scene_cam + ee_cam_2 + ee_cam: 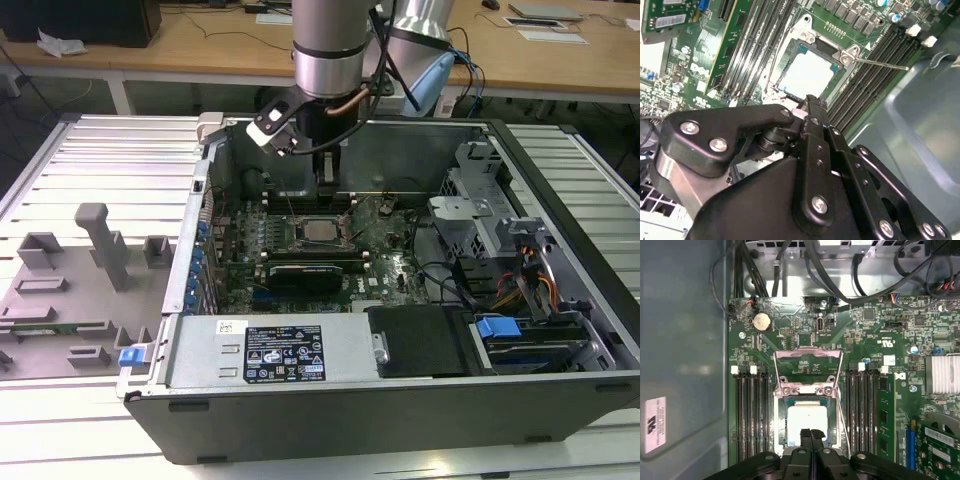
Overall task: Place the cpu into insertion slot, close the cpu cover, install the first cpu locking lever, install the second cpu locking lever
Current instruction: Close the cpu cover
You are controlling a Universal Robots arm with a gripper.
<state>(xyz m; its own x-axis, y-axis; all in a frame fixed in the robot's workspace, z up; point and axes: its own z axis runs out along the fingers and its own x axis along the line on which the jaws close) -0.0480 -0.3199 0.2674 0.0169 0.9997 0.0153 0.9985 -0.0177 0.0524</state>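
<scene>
Grey metal computer case (400, 415) is lying open, holding a wide green motherboard (880, 325). Black two-fingered gripper (811, 432) is hanging over the socket with its fingers pressed together, clasping nothing, its tips just above one edge of the chip. Thin silvery windowed cpu cover (808, 355) is standing swung open on the side toward the round coin battery (761, 321). Square black-rimmed insertion slot (781, 410) is holding the flat silvery-beige cpu (807, 417), which is lying level, metal top facing up, its sides equal.
</scene>
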